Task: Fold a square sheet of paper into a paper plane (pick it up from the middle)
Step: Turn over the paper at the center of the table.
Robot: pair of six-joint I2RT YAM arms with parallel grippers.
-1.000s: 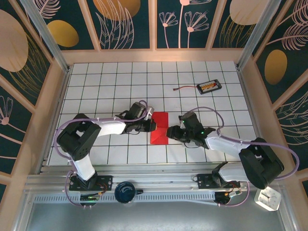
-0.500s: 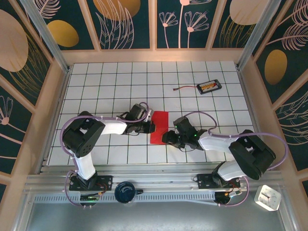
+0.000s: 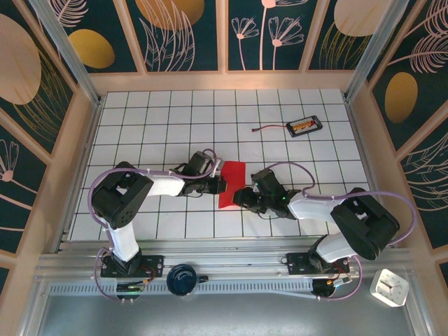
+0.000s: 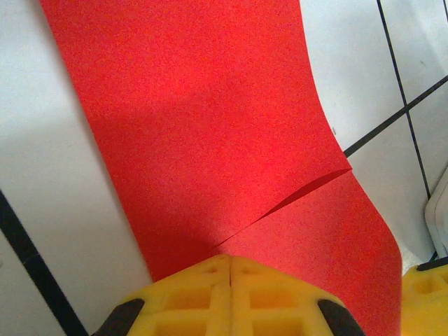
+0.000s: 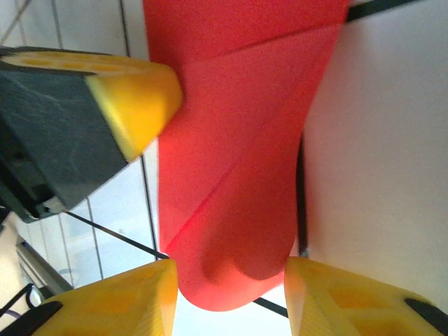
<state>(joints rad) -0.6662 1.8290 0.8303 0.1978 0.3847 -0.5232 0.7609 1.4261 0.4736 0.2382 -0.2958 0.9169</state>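
Paper (image 4: 210, 126) folded, left gripper (image 4: 229, 262) pinching edge

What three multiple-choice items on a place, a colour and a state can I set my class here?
1. Where is the black tray? A) far right of the table B) under the paper C) near left corner
2. What colour is the sheet of paper? A) blue B) red C) green
3. How are the right arm's fingers? A) shut tight B) holding the tray C) open astride the paper's raised edge

1 A: it lies far right in the top view. 2 B: bright red in every view. 3 C: the wrist view shows them apart, paper between.
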